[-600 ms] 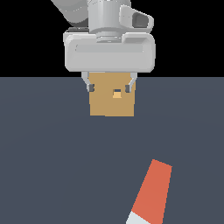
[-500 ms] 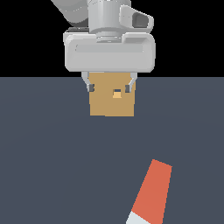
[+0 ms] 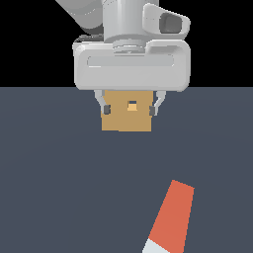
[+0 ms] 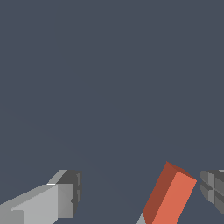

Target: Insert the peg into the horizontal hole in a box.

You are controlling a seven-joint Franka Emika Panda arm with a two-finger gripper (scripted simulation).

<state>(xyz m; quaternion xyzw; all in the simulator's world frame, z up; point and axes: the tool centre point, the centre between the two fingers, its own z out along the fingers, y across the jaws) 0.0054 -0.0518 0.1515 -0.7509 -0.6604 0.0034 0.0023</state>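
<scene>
The peg (image 3: 171,220) lies on the dark floor at the lower part of the exterior view's right, orange-red with its pale end (image 3: 157,248) at the frame edge. The tan box (image 3: 126,117) stands further back, its small square hole (image 3: 132,105) facing the camera. My gripper (image 3: 129,109) hangs open and empty in front of the box, its fingertips (image 3: 105,109) showing at either side of it. In the wrist view the gripper (image 4: 140,194) is open above the floor, and the peg (image 4: 173,197) lies between the fingers (image 4: 65,199), nearer one of them. The box is out of that view.
A flat dark grey floor (image 3: 59,188) shows in both views. Nothing else stands on it.
The gripper has come slightly lower and looks a little larger in the exterior view. The peg and box have not moved.
</scene>
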